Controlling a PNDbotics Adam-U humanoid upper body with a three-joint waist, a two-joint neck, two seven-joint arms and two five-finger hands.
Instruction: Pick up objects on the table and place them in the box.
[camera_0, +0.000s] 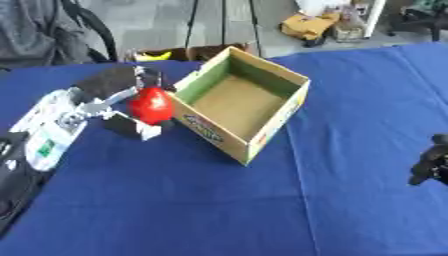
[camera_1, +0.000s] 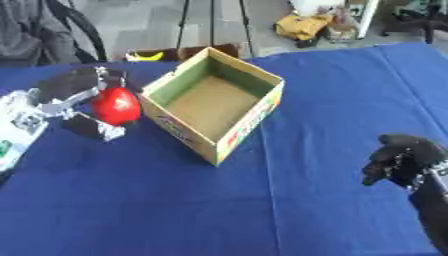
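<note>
Blue table (camera_0: 175, 200), right hand (camera_1: 404, 162) empty

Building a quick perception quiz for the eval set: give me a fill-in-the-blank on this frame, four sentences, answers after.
1. The left hand holds a round object coloured ____.
2. The cardboard box has nothing in it; it is ____.
3. The cloth covering the table is ____.
4. The right hand shows near the ____ edge of the view, holding nothing.

Missing words: red; empty; blue; right
</note>
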